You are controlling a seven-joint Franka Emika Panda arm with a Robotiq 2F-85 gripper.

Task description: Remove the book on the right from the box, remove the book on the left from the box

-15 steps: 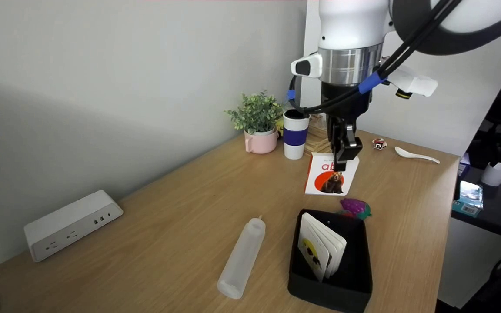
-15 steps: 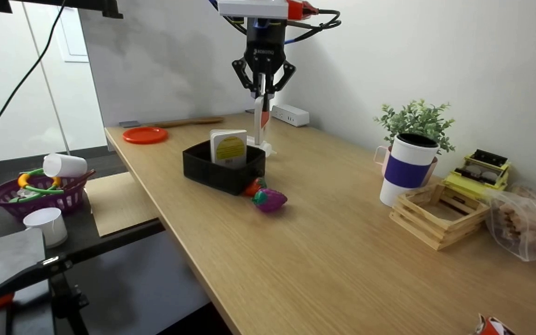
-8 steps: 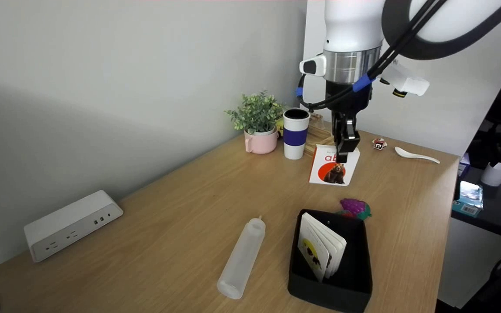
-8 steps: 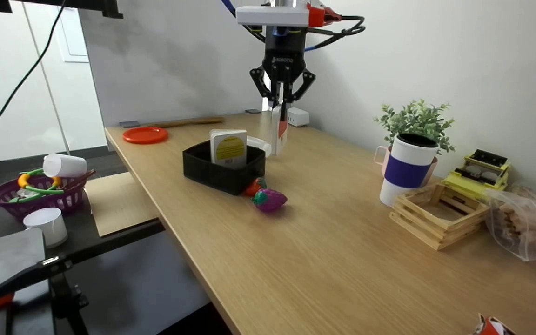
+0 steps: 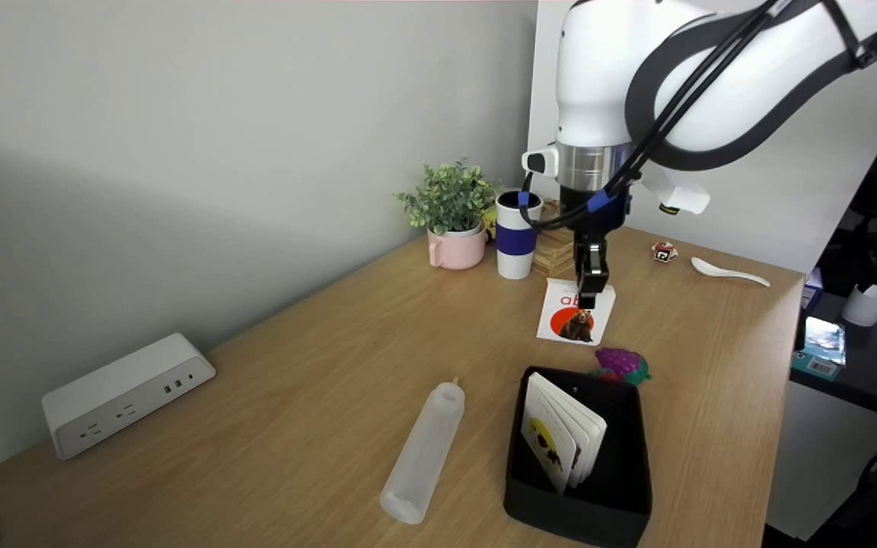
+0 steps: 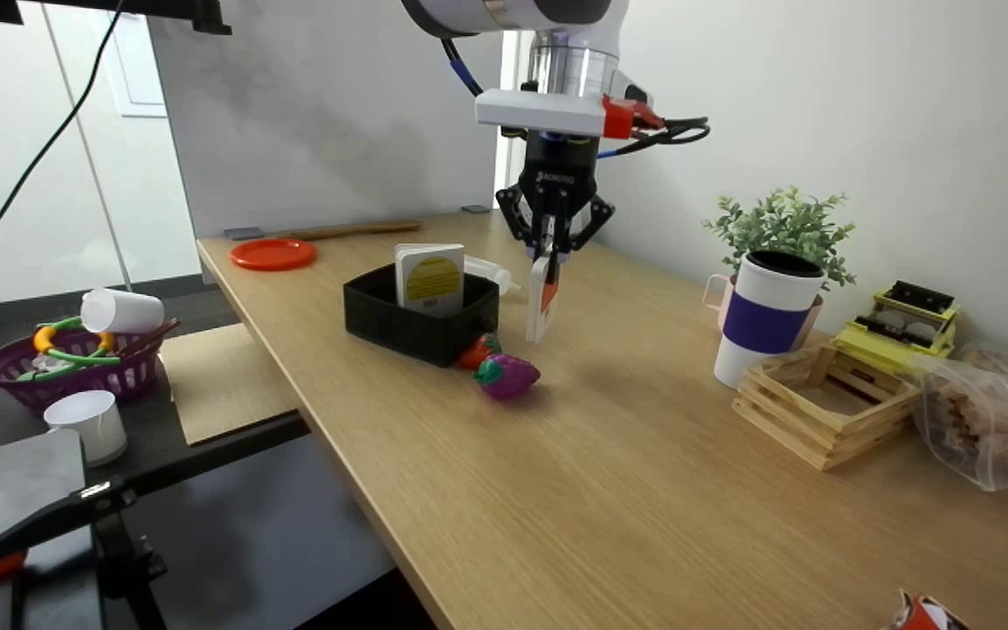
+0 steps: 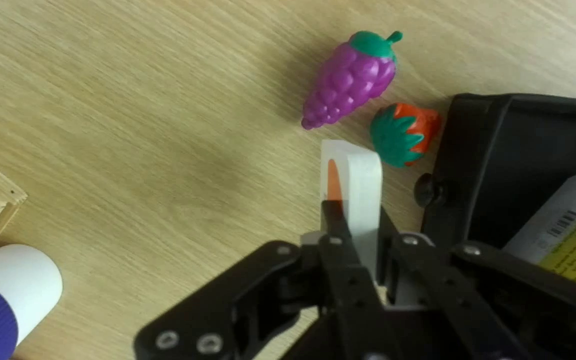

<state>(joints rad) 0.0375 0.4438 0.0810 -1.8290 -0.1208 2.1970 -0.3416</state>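
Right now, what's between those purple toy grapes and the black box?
A green-leaved red toy lies between the grapes and the black box, as the wrist view shows.

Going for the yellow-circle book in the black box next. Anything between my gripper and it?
Yes. Sideways, the wall of the black box stands between the gripper and the yellow-circle book, which rises above that wall; from above, nothing visible blocks it. The gripper also holds the bear-cover book, probably to be set down first.
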